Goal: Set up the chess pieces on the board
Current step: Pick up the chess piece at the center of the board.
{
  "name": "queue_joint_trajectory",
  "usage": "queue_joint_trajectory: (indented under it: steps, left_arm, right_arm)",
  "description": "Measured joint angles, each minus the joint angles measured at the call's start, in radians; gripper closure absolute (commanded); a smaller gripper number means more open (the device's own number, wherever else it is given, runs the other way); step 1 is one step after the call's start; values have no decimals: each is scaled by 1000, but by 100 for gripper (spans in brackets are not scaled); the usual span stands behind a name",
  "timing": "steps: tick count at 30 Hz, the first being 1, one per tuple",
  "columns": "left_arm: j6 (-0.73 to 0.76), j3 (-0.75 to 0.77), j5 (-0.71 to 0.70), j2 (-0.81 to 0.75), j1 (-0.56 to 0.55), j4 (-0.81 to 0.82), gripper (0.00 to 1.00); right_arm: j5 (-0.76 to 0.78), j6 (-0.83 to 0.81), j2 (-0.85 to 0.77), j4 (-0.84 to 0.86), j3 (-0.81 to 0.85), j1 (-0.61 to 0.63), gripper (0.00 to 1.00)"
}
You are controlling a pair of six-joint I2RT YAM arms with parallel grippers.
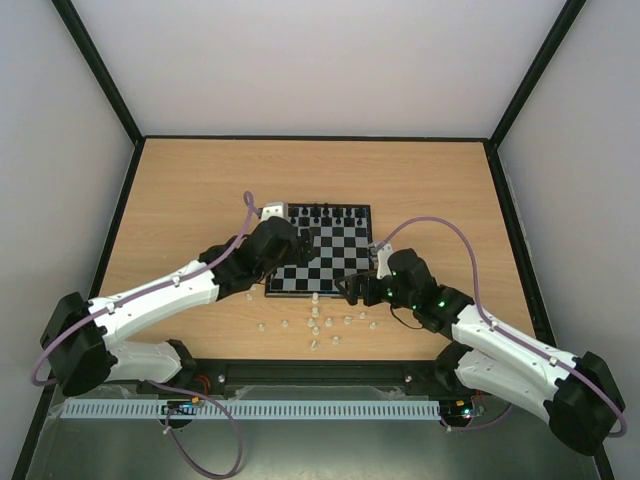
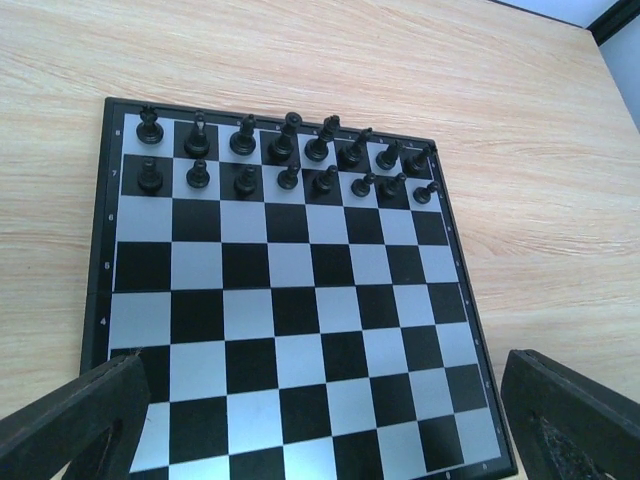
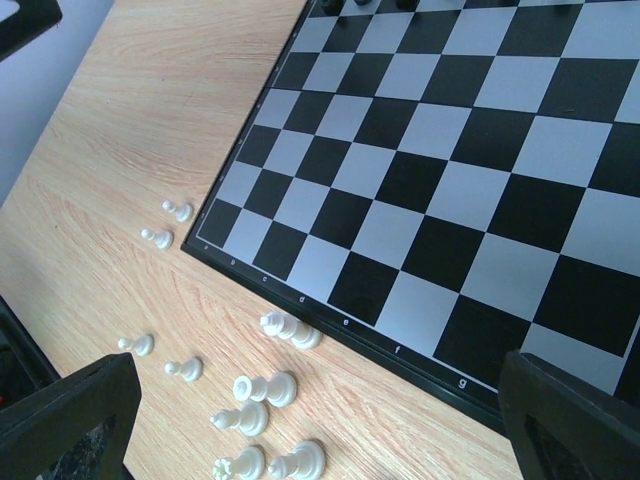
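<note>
The board (image 1: 335, 250) lies flat in the middle of the table. Black chess pieces (image 2: 285, 155) stand in two rows along its far edge; its other squares are bare. White chess pieces (image 1: 320, 320) are scattered on the wood in front of its near edge. In the right wrist view several of them (image 3: 265, 388) stand close to the border, one (image 3: 290, 328) right against it. My left gripper (image 1: 296, 242) hangs over the board's left part, open and empty (image 2: 320, 440). My right gripper (image 1: 352, 290) is open and empty (image 3: 320, 430) above the board's near edge and the white pieces.
The wooden table has a black rim (image 1: 130, 200) and pale walls on three sides. Purple cables (image 1: 440, 225) loop off both arms. A perforated rail (image 1: 260, 409) runs along the near edge between the arm bases.
</note>
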Motion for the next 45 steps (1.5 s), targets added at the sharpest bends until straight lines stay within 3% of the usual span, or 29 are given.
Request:
queue_joint_trajectory:
  steps: [13,23,34,45]
  left_arm:
    - [11,-8,65,-101,-44,-55,1]
    - [-16,-178,58,-269,-86,-38,1]
    - [-10,-211,1,-290,-71,-37,1]
    - [59,-211,36,-225,7,17,1]
  right_arm:
    - [69,10,-71,2,-15,0,1]
    - [109,18,-145,17,-84,0,1]
    - [220,18,-163,14,-87,0,2]
    - [312,14,-135,12,-87,0,2]
